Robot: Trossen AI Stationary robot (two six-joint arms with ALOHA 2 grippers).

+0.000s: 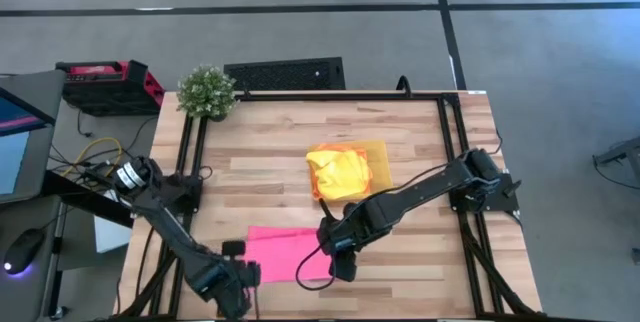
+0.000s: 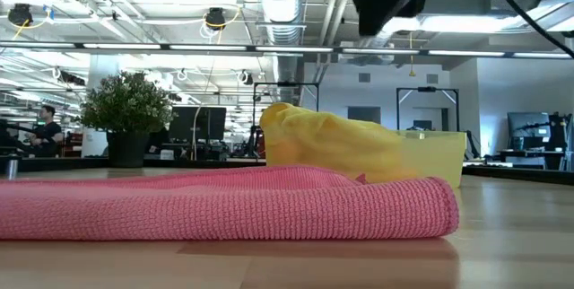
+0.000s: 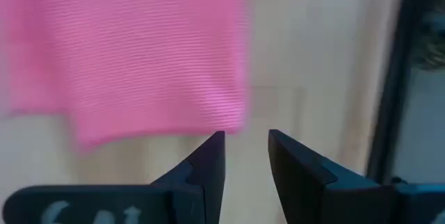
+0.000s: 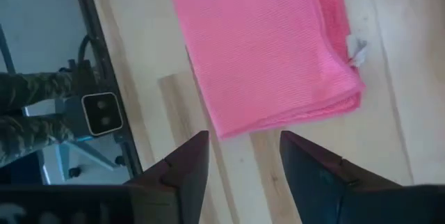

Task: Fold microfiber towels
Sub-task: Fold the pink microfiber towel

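Observation:
A hot pink towel (image 1: pixel 285 252) lies folded flat on the table near its front edge, its rounded fold (image 2: pixel 444 204) showing in the low view. A bright yellow towel (image 1: pixel 338 172) sits bunched in the translucent yellow tray (image 1: pixel 378 154) at mid table. My left gripper (image 3: pixel 245 140) hangs open just off the pink towel's left end, with nothing between its fingers. My right gripper (image 4: pixel 243 144) hangs open above the towel's right end (image 4: pixel 278 113) and touches nothing. In the high view the left gripper (image 1: pixel 243 277) and the right gripper (image 1: pixel 342 265) flank the pink towel.
A potted plant (image 1: pixel 207 90) stands at the table's far left corner. Black frame rails (image 1: pixel 452 142) run along the table's left and right sides. Bare wood lies right of the pink towel and behind the tray. A red case (image 1: pixel 110 82) sits off the table.

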